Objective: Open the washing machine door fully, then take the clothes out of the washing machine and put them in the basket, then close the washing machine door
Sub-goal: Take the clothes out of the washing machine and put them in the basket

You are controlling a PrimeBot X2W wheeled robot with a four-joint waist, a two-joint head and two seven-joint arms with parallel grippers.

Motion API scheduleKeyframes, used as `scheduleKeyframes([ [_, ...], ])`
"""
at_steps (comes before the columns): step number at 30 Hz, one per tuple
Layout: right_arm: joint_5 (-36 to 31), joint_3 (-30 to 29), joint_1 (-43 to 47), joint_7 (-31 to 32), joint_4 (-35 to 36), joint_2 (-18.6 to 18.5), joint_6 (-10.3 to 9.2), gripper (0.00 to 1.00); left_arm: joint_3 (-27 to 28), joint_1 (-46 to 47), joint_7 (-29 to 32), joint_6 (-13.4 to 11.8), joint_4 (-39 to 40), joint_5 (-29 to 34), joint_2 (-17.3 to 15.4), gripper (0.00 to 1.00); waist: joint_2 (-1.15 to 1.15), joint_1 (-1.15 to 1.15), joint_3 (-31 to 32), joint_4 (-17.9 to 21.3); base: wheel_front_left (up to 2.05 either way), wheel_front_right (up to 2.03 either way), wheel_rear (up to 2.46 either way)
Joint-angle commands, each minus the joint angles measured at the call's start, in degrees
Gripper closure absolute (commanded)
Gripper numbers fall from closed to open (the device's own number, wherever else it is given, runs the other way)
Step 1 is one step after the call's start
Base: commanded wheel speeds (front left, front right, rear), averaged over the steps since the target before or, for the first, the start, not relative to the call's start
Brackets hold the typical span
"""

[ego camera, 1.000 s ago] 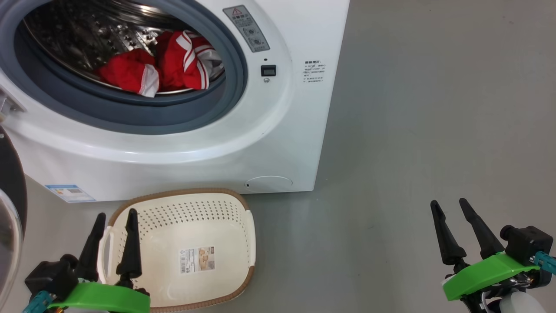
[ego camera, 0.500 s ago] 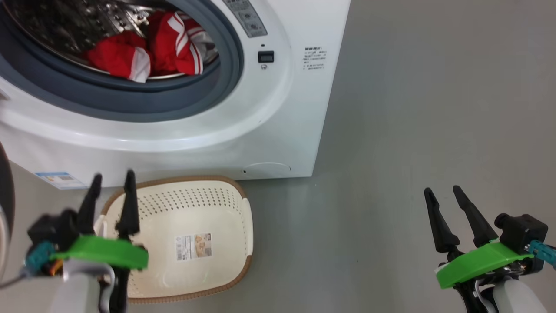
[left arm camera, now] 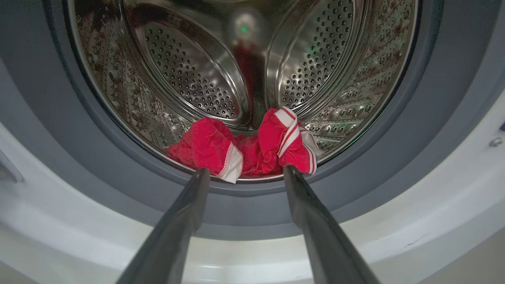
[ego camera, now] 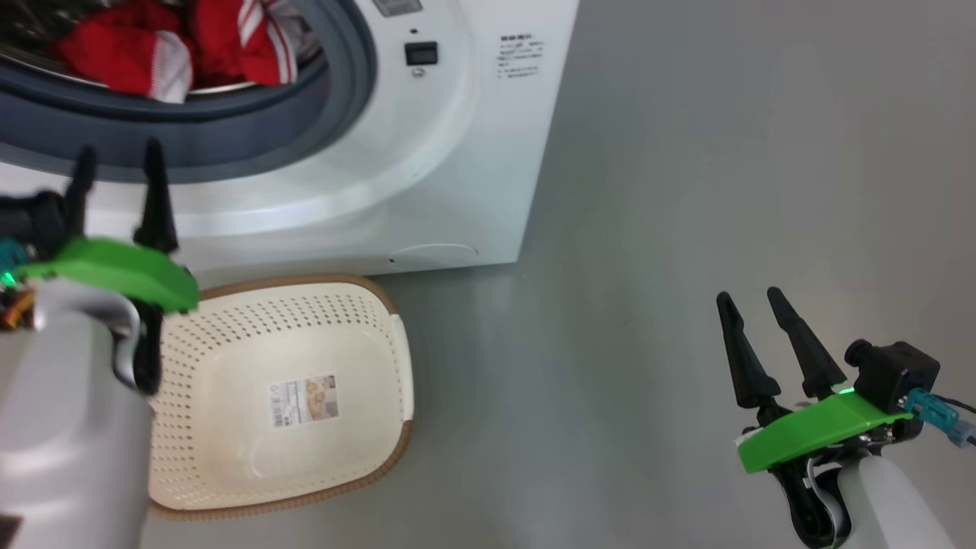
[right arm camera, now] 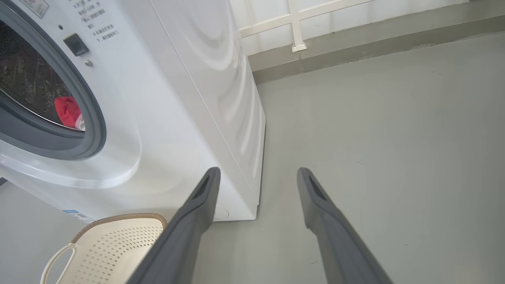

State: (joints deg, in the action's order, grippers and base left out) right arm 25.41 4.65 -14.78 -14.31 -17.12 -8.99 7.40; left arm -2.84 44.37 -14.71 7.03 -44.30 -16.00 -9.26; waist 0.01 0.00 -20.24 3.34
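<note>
Clothes [left arm camera: 207, 148]: red heap with white stripes and trim, lying at the drum's [left arm camera: 189, 79] front bottom, just behind the grey gasket [left arm camera: 252, 205].
Direction: straight ahead of my left pincer [left arm camera: 244, 170], beyond its tips; the heap runs crosswise to the fingers [left arm camera: 181, 221].
Grip: left pincer spread, holding nothing.
Other arm: right pincer [ego camera: 747, 296] spread, empty, well apart over the floor [ego camera: 648, 229].
Nearer arm: left, I judge.

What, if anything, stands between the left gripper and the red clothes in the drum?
Nothing visible does. The open left gripper points straight at the red clothes; only the grey rubber gasket lies just below that line, in front of them.
</note>
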Motion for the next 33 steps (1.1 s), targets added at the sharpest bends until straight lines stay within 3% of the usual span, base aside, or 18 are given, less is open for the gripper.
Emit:
scheduleKeyframes([
  [1, -0.2, 1.3, -0.9, -0.7, 1.4, 0.1, 0.09, 0.00, 1.2, 2.9, -0.3, -0.9, -0.5, 1.1, -3.1, 0.00, -0.01, 0.00, -1.9, 1.7, 0.00, 0.00, 0.00],
  [9, -0.3, 2.5, -2.8, -0.7, 1.6, 1.1, 0.09, 0.00, -0.1, 15.9, -0.3, -3.6, -11.9, 3.9, -4.9, 0.00, -0.01, 0.00, -5.3, 3.7, 0.00, 0.00, 0.00],
  [19, -0.3, 5.0, -5.6, -0.7, 1.2, 1.6, 0.09, 0.00, -2.8, 25.5, -0.2, -7.0, -22.1, 7.1, -7.0, 0.00, -0.01, 0.00, -7.6, 5.1, 0.00, 0.00, 0.00],
  [33, 0.1, 8.0, -7.3, -0.7, 1.6, 2.2, 0.09, 0.00, -6.3, 33.4, 2.3, -11.6, -28.3, 10.4, -12.3, 0.00, -0.01, 0.00, -11.6, 8.2, 0.00, 0.00, 0.00],
])
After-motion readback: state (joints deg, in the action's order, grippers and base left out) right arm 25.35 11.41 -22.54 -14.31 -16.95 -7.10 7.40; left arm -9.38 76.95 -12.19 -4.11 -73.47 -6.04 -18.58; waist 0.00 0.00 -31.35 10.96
